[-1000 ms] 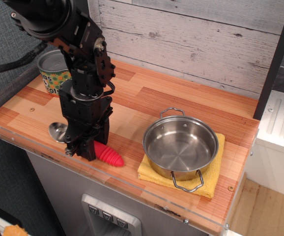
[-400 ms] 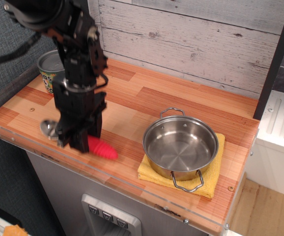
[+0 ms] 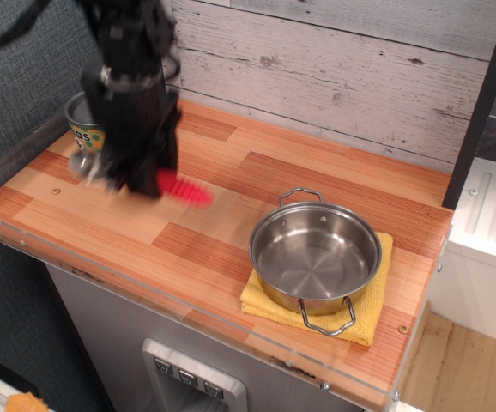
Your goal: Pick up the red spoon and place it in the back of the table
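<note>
The red spoon (image 3: 179,186) is looking light and stiff, its ribbed handle offering a non-slip hold. The jaws of the gripper (image 3: 132,182) are clamping it mid-length, the handle sticking out rightward, above the tabletop (image 3: 317,176) near the left edge, clear of the surface.

claw (image 3: 132,180): blurred, closed on the red spoon (image 3: 184,188), left of the steel pot (image 3: 315,254)
red spoon: held above the surface (image 3: 317,184); red handle points toward the pot
steel pot: on a yellow cloth (image 3: 368,322)
tin can (image 3: 85,129): far left of the pot, partly hidden by the claw
</note>
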Controlling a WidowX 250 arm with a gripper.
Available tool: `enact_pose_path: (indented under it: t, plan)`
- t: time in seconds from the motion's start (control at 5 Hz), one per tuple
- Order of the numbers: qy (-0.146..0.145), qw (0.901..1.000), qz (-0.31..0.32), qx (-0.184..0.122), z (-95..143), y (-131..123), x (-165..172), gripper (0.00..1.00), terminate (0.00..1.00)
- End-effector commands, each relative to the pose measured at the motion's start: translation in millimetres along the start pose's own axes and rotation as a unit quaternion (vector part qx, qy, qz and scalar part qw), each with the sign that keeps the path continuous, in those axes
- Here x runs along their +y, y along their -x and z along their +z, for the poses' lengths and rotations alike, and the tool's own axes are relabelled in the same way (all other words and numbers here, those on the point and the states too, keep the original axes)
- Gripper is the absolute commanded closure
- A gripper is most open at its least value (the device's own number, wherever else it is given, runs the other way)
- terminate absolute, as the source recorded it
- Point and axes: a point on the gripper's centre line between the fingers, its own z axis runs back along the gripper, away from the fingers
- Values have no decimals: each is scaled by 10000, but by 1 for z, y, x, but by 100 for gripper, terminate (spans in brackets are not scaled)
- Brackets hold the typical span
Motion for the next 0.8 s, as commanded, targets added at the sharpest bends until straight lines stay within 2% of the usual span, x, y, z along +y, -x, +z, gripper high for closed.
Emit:
enact_pose_path:
  t: [0.0,0.4,0.6]
  plan:
    - [831,9965,27,-69,43,27,-48,100,0]
    - [776,9968,-146,-81,30,69,-75,100,0]
    - [692,9975,-128,5,10,89,-87,100,0]
